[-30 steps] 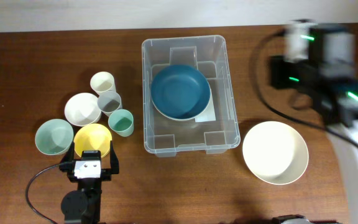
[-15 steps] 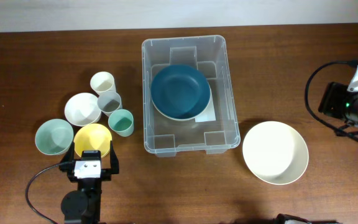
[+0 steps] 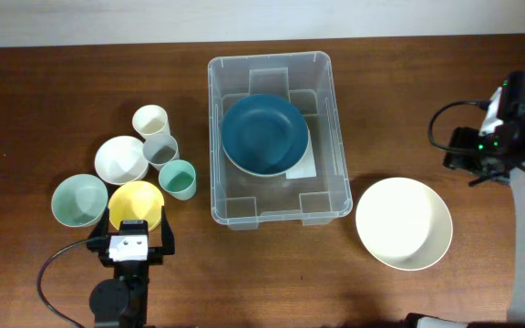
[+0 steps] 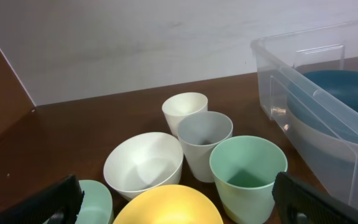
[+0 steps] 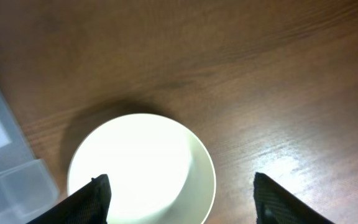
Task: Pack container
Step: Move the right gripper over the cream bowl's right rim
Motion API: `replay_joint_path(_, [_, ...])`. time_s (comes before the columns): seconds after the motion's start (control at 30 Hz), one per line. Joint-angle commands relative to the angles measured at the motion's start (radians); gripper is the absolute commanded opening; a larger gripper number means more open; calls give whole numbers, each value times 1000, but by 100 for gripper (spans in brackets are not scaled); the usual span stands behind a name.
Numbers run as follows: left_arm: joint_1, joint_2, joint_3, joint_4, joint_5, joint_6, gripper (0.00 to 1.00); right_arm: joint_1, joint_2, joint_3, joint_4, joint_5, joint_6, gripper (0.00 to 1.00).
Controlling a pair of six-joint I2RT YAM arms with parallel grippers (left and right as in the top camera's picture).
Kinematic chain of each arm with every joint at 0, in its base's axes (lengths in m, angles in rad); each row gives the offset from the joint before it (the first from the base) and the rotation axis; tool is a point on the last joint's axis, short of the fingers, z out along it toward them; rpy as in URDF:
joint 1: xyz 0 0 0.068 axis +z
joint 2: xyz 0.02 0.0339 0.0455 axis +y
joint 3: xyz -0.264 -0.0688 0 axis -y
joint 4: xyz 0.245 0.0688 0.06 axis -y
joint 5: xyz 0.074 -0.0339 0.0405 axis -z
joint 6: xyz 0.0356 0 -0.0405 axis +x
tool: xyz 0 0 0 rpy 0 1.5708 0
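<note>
The clear container (image 3: 215, 173) stands mid-table with a dark blue bowl (image 3: 264, 134) inside, over its white label. It also shows in the left wrist view (image 4: 278, 68) and a corner of it in the right wrist view (image 5: 5, 155). A large cream bowl (image 3: 403, 223) sits to the container's front right. My right gripper (image 5: 182, 199) is open and empty, held behind and to the right of that cream bowl (image 5: 138, 168); its arm (image 3: 490, 146) is at the right edge. My left gripper (image 4: 176, 208) is open and empty, its fingers either side of a yellow bowl (image 4: 166, 205).
Left of the container is a cluster: a cream cup (image 3: 150, 120), a grey cup (image 3: 160, 148), a white bowl (image 3: 120, 159), a green cup (image 3: 178, 179), a pale green bowl (image 3: 78, 199) and the yellow bowl (image 3: 135, 202). A cable loops by the right arm.
The right arm has swung from the back right out to the right edge, then forward toward the cream bowl. The left arm and all objects have not moved.
</note>
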Motion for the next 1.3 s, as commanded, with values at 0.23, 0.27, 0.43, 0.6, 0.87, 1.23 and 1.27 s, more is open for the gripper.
replay_joint_path(0.23, [-4, -8, -9, 2, 11, 12, 100, -8, 100, -185, 111, -33, 53, 69])
replay_joint_path(0.27, [-4, -8, -9, 2, 11, 12, 100, -8, 101, -200, 122, -32, 60, 70])
replay_joint_path(0.43, [-4, -8, -9, 2, 11, 12, 100, -8, 101, -264, 174, -32, 77, 70])
replay_joint_path(0.6, [-4, -8, -10, 2, 11, 12, 100, -8, 101, -301, 227, -33, 86, 70])
replay_joint_path(0.87, [-4, -8, -9, 2, 11, 13, 100, -8, 101, -391, 333, -32, 86, 70])
replay_joint_path(1.23, [-4, -8, -9, 2, 11, 12, 100, -8, 101, -455, 393, -32, 86, 70])
replay_joint_path(1.27, [-4, -8, -9, 2, 11, 13, 100, -8, 101, -455, 393, -32, 86, 70])
